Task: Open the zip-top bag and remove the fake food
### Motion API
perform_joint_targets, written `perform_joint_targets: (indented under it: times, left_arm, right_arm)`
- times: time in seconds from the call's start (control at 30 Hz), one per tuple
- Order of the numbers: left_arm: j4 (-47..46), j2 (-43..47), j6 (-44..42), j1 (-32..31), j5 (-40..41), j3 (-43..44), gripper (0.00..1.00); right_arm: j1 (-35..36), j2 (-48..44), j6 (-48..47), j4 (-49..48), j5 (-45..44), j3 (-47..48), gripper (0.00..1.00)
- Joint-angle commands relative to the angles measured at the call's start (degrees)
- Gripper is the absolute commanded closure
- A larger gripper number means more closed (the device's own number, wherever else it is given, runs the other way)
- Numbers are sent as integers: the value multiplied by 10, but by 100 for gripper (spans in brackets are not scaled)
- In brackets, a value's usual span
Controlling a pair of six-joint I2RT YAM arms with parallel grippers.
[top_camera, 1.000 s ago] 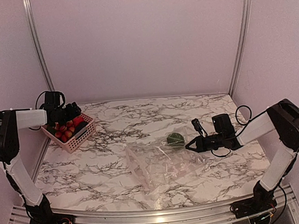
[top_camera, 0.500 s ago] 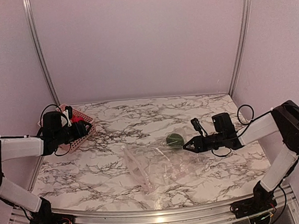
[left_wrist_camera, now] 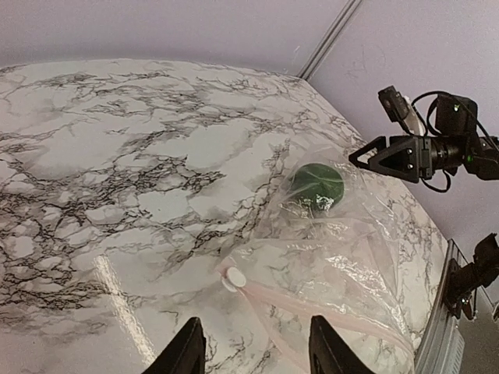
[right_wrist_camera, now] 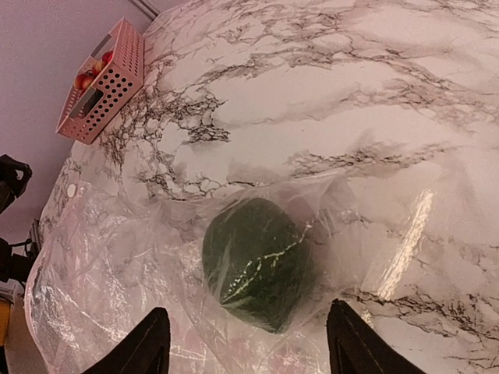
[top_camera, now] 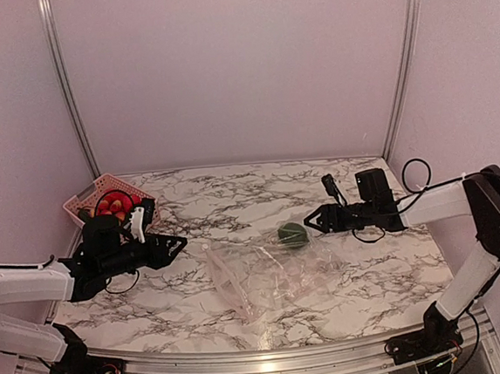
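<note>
A clear bag [top_camera: 267,277] lies flat mid-worktop [top_camera: 233,197], one dark green food [top_camera: 293,233] piece inside near its far right corner. Its zip strip [left_wrist_camera: 296,304] faces the left arm; whether it is sealed cannot be told. The right pincer [top_camera: 316,222] hovers just beside the green piece, fingers apart, holding nothing. The left pincer [top_camera: 174,243] sits near the zip edge, also apart and empty. A pink basket [top_camera: 83,200] with red food [top_camera: 113,203] stands in the far left corner. Likely risks: the slick, floppy bag slides when nudged. A pinch may catch both layers and keep the mouth closed. A grip through the plastic may trap the food inside.
</note>
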State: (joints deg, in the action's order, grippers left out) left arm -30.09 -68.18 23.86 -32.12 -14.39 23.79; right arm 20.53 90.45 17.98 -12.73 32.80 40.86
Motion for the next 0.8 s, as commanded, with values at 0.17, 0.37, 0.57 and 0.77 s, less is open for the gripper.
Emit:
perform_joint_targets:
  times: [0.17, 0.37, 0.57, 0.77]
  left_arm:
    - [-72, -4, -96, -128, 46, -54, 61]
    - [-101, -51, -144, -203, 85, -48, 65]
    - [-122, -139, -165, -224, 88, -14, 69]
    - [-164, -214, -162, -225, 69, 20, 69]
  right_arm:
    - [-6, 58, -7, 46, -47, 88, 35]
    - [-6, 88, -4, 43, -40, 105, 37]
    - [-6, 115, -5, 37, -13, 117, 38]
    - [-6, 142, -8, 25, 10, 122, 43]
